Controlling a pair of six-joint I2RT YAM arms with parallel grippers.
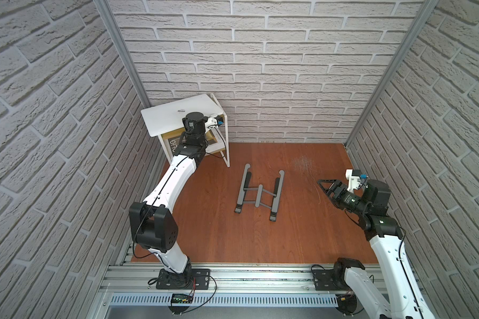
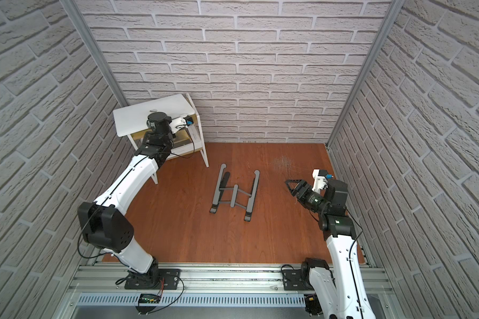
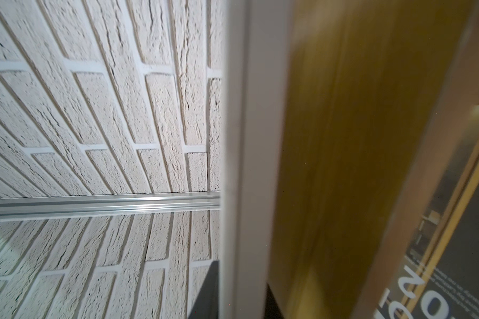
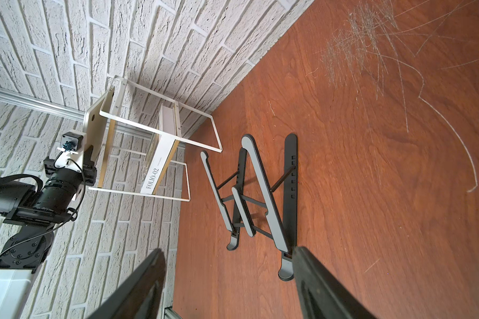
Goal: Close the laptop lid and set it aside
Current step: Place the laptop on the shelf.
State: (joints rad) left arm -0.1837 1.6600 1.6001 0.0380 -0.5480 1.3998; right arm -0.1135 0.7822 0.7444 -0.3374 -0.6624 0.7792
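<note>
1. Far left corner of the table: a white wire rack stands against the brick walls. It has two levels, a wooden top board and a lower shelf.
2. Top level: the laptop is tilted over the top board, its near edge held up off it, and overhangs it toward the left wall. I cannot tell whether its far edge rests on the board.
3. The laptop lid is down. Its plain pale outer face is up, with the small shiny logo near the centre in a top view.
4. My left gripper is at the laptop's near edge. In the left wrist view the pale slab runs between my two dark fingertips, which are pinched onto it. In both top views my wrist hides the grip.
5. Lower shelf: one white book lies flat, with "FOLIO-02" on its spine and a dark cover facing up.
6. Mid-table: a grey folding stand sits unfolded on the wood, near the rack's foot but apart from it.
7. Right side: my right gripper hangs above the table, with its fingers spread wide and gripping nothing. It points toward the stand, well apart from the laptop.
</note>
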